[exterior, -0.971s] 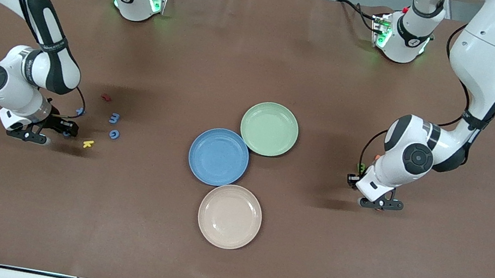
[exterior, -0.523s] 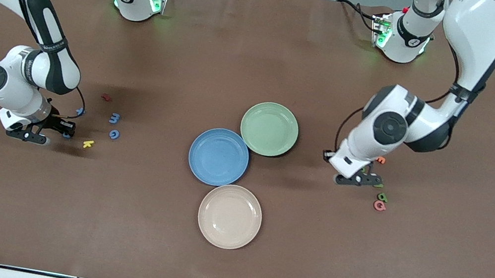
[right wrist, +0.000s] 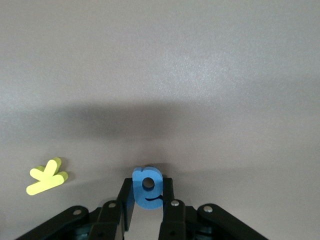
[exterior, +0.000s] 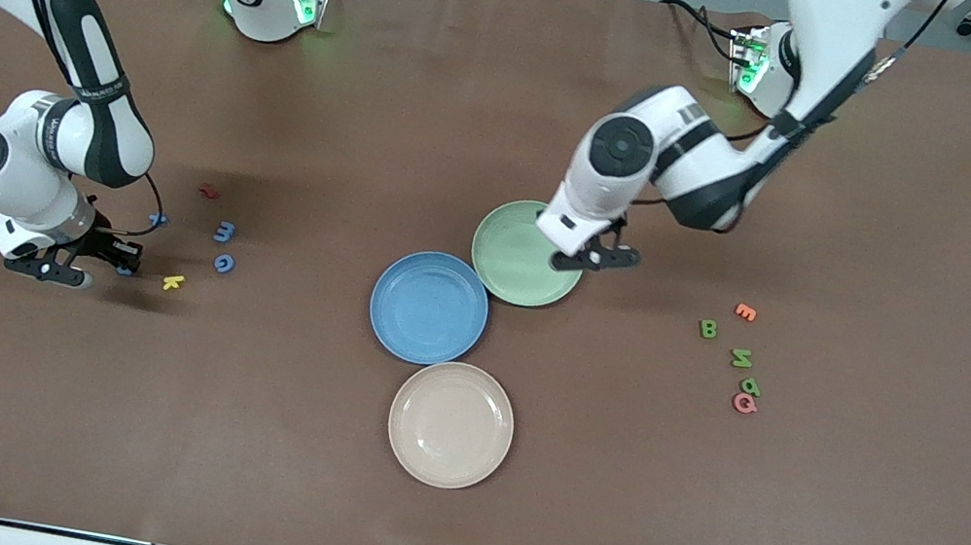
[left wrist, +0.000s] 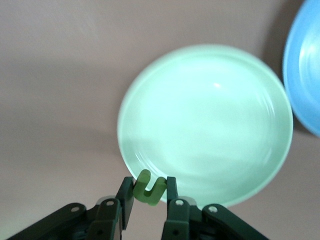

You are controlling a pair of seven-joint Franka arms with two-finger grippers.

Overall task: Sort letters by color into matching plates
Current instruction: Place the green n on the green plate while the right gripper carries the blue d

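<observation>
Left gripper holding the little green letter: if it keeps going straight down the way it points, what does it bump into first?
Probably the green plate. The left gripper, shut on the green letter, hangs over the plate's rim, so it may just catch the edge; depth is hard to judge.

Lighting is even and fairly bright, coming from overhead. On the matte brown table covering (exterior: 447, 503) each arm casts a soft, diffuse shadow directly beneath and beside its tool. A broad dark band of shadow crosses the cloth just ahead of the right gripper (right wrist: 147, 202). A small white glare spot sits on the glossy pale green round plate (left wrist: 210, 115) ahead of the left gripper (left wrist: 150, 200); the plate's rim is smeared and its colour washed out. The blue round plate (left wrist: 305, 65) at that view's edge is soft as well. Front view is sharp, with green indicator glow at both bases.
</observation>
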